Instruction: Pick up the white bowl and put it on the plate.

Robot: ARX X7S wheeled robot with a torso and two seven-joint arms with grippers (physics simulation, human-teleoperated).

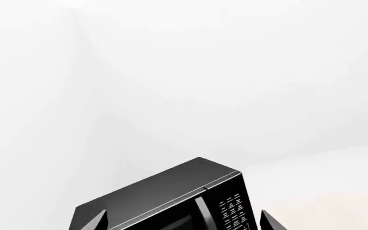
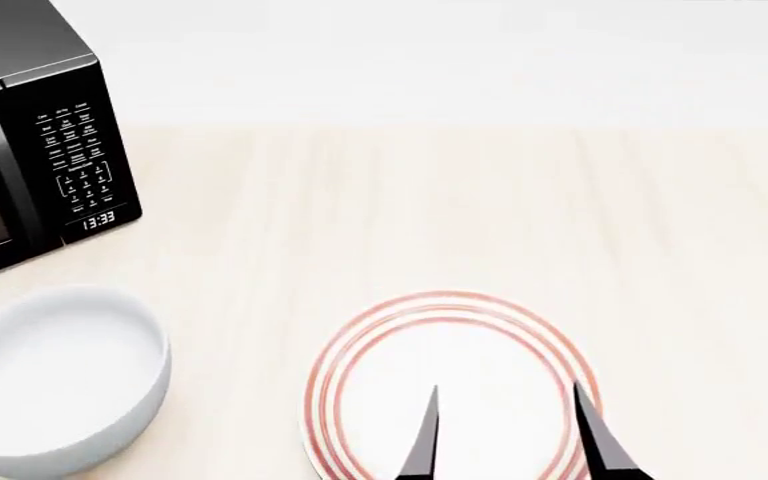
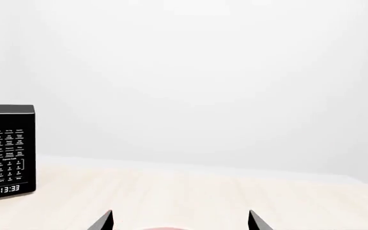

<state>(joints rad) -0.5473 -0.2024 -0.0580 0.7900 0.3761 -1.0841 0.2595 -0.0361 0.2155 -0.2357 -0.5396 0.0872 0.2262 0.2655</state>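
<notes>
The white bowl [image 2: 57, 380] is deep, glossy and empty. It stands on the table at the near left in the head view. The plate [image 2: 357, 345], flat with red rings, lies at the near centre. My right gripper [image 2: 511, 435] is open and empty over the plate, its two dark fingertips spread wide. In the right wrist view the right gripper [image 3: 179, 221] shows only its tips, with a sliver of the plate's rim [image 3: 161, 228] between them. My left gripper [image 1: 182, 223] is open and empty, facing the microwave. It does not show in the head view.
A black microwave [image 2: 24, 150] with a keypad and a clock stands at the far left of the light wooden table [image 2: 491, 210]. It also shows in the left wrist view [image 1: 165, 191] and the right wrist view [image 3: 6, 148]. A white wall rises behind.
</notes>
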